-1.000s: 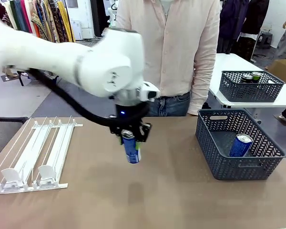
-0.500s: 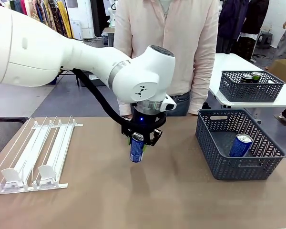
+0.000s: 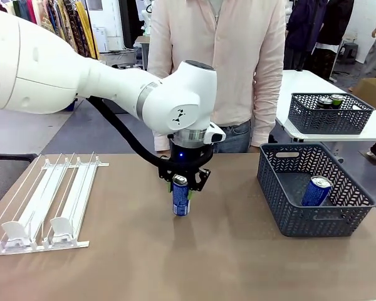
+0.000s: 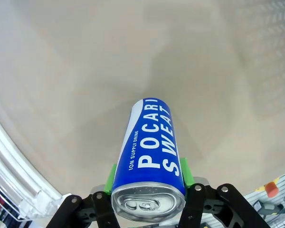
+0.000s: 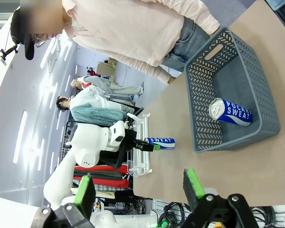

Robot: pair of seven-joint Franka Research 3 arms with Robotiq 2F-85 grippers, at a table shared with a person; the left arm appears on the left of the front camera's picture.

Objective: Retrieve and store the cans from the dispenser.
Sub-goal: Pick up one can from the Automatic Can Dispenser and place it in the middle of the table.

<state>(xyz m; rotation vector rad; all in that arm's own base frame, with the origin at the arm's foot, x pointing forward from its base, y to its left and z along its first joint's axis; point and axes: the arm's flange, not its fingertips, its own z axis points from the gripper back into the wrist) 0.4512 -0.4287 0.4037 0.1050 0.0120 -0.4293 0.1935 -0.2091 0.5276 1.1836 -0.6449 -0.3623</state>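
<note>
My left gripper (image 3: 181, 180) is shut on the top of a blue can (image 3: 181, 199) with white lettering, held upright at the middle of the table, its base at or just above the surface. In the left wrist view the green pads (image 4: 184, 169) press both sides of this can (image 4: 149, 152) near its silver top. The white dispenser (image 3: 50, 200) lies at the table's left, its lanes showing no cans. A second blue can (image 3: 316, 190) lies inside the grey basket (image 3: 282, 188) on the right. My right gripper (image 5: 138, 187) hangs open with nothing between its fingers, off the table's right side.
A person in a pale shirt (image 3: 225, 63) stands at the far edge behind the held can. Another lattice basket (image 3: 329, 116) with cans sits on a white table at the back right. Bare tabletop lies between the held can and the grey basket.
My left arm has carried the blue can a little to the right and lowered it slightly. The can has gone from tilted to upright.
</note>
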